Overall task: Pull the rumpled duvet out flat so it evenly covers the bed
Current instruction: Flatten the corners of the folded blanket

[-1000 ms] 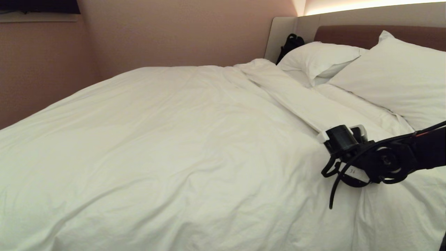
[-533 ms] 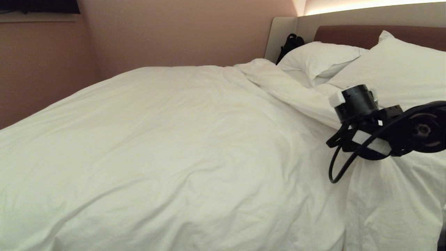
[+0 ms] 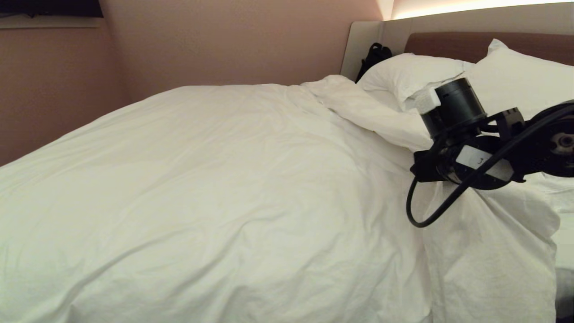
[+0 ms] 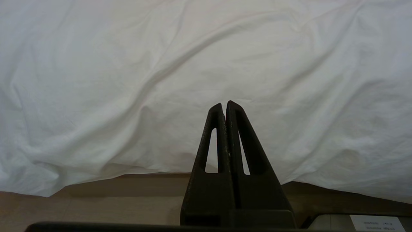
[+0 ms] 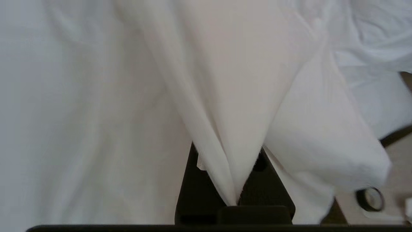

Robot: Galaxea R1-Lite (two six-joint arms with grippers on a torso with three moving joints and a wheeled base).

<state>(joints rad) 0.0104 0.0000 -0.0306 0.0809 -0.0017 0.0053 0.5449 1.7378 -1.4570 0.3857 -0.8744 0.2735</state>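
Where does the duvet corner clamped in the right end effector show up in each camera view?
Head view: the duvet corner hangs lifted at right, under the right end effector.
Right wrist view: the same corner is pinched between the fingers, bottom centre.
Left wrist view: not in it; only the duvet's hanging side shows.
Shared landmark: the white duvet.

Black right arm, looping black cable, white label; slotted triangular black fingers.

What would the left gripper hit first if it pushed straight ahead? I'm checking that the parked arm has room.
Probably the duvet: the shut left gripper points at its hanging side, though the gap is unclear.
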